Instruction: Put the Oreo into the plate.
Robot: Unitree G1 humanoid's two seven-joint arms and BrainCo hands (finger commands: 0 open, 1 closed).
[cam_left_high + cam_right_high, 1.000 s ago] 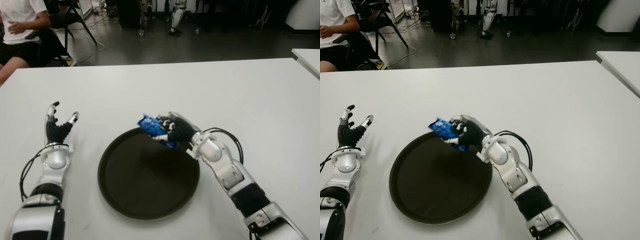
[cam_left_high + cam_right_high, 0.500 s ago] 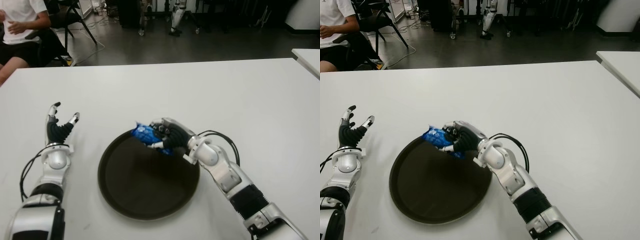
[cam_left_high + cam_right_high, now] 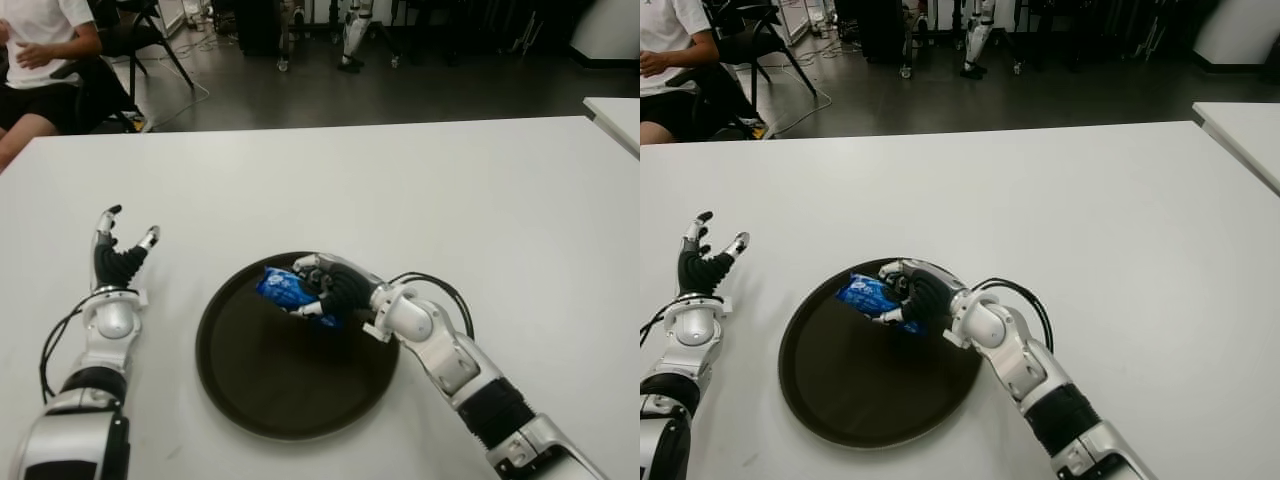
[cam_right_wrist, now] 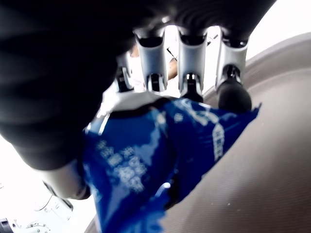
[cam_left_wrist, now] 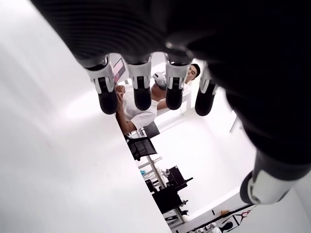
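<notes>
A blue Oreo packet [image 3: 284,289] is held in my right hand [image 3: 322,290], whose fingers curl around it over the far part of the round dark plate [image 3: 290,390]. The right wrist view shows the blue wrapper [image 4: 150,160] pinched between thumb and fingers, just above the plate's brown surface [image 4: 252,179]. I cannot tell whether the packet touches the plate. My left hand [image 3: 118,252] shows on the white table to the left of the plate, fingers spread and holding nothing.
The white table [image 3: 450,190] stretches wide around the plate. A person [image 3: 40,50] sits on a chair beyond the table's far left corner. A second white table's corner [image 3: 615,115] shows at the far right.
My right hand has moved left and down with the Oreo packet, from the plate's far rim to above its inner surface. The left hand has not moved.
</notes>
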